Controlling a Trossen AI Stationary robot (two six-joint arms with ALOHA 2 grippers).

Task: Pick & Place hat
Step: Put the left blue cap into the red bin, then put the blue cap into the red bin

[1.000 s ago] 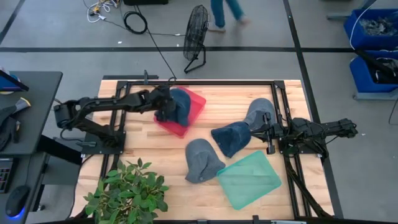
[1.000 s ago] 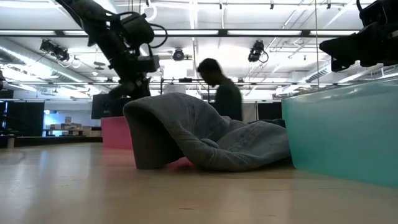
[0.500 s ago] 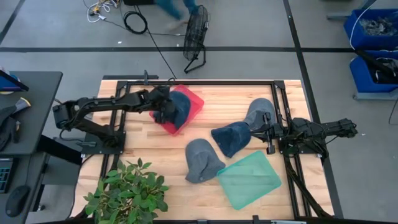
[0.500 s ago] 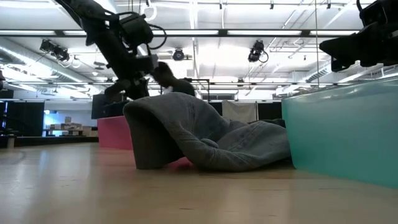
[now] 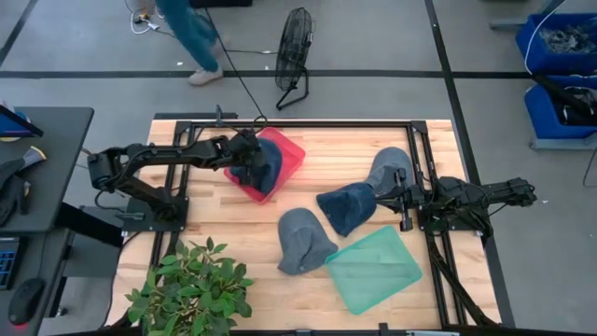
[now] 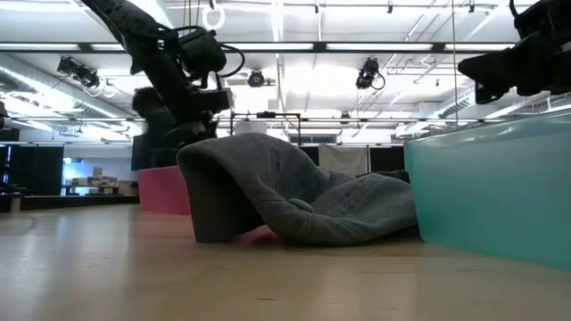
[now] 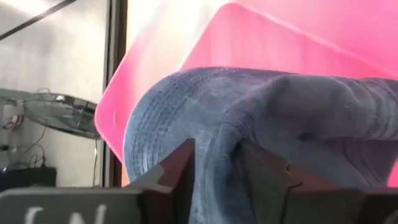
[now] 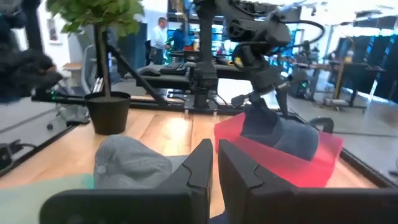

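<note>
My left end effector (image 5: 250, 155) is opening on the blue hat (image 5: 264, 163), releasing it in the pink tray (image 5: 287, 156); its fingers (image 7: 180, 171) straddle a fold of the cloth. Right of the pink tray, three more hats lie on the bench (image 5: 224, 224): a grey cap (image 5: 388, 168), a navy hat (image 5: 347, 205) and a grey hat (image 5: 303, 241) nearest the green tray (image 5: 373, 271). My right end effector (image 5: 403, 198) rests beside the navy hat, fingers closed on nothing
</note>
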